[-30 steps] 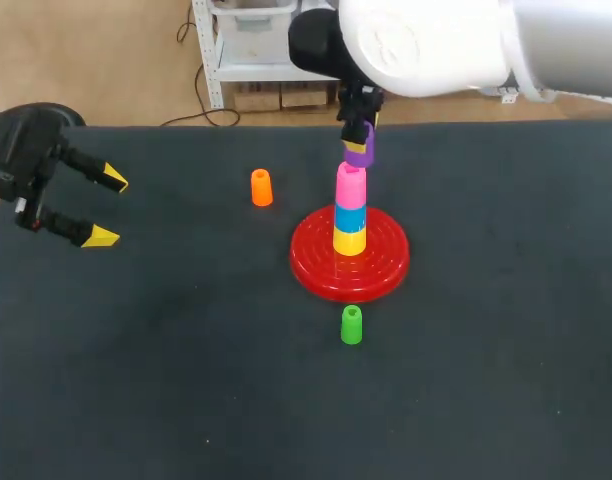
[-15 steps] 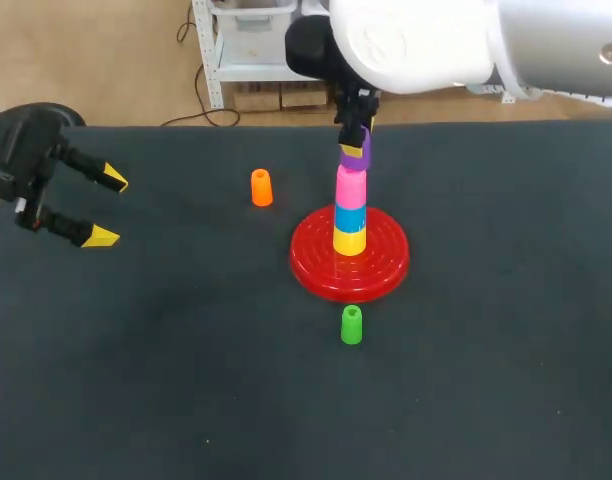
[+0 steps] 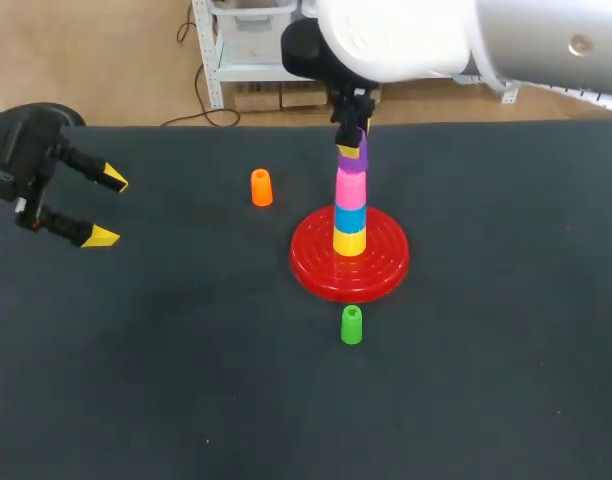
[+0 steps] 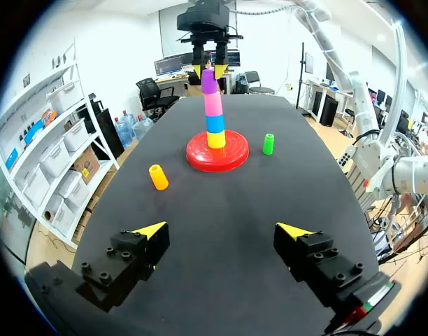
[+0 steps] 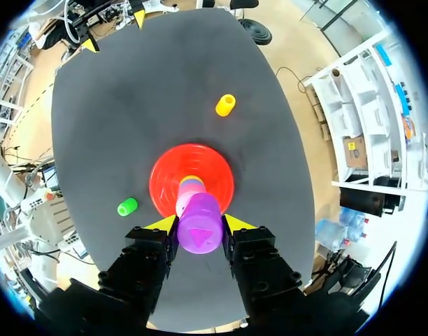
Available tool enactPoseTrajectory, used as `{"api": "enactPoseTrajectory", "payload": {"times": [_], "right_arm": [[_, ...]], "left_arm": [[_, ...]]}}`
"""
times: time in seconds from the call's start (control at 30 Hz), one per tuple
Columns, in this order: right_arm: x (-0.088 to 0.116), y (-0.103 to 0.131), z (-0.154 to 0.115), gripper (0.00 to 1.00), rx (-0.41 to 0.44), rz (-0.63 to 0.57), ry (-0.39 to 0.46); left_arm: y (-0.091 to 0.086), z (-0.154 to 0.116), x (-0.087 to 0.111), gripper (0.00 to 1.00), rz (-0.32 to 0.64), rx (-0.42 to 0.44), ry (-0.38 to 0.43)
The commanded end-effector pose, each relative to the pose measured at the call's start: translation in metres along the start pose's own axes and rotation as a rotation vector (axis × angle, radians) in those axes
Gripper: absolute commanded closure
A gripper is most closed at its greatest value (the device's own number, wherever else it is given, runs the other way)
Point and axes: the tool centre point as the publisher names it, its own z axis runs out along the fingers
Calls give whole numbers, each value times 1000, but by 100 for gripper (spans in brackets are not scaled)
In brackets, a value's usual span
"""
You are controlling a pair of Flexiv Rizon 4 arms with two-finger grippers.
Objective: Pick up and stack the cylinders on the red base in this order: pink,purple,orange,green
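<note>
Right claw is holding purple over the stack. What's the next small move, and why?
Probably ease the right claw straight down a touch to seat its load. It is shut on the purple cylinder, which is lined up directly above the pink cylinder on top of the stack on the red base. I cannot tell whether it is fully seated, so I would press down before opening.

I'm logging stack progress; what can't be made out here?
Head view: whether the purple cylinder is fully seated on the pink cylinder; too small, partly behind the right end effector.
Right wrist view: the purple cylinder hides most of the pink one.
Left wrist view: joint too small.
</note>
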Motion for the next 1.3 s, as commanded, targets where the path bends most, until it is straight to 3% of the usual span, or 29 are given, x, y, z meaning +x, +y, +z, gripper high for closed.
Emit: {"api": "enactPoseTrajectory", "payload": {"times": [0.03, 1.3], "right_arm": [[-3, -3, 4, 100, -14, -2, 7], [2, -1, -1, 100, -12, -17, -1]], "left_arm": [[-1, 0, 1, 0, 2, -4, -2], [-1, 0, 1, 0, 2, -4, -2]]}}
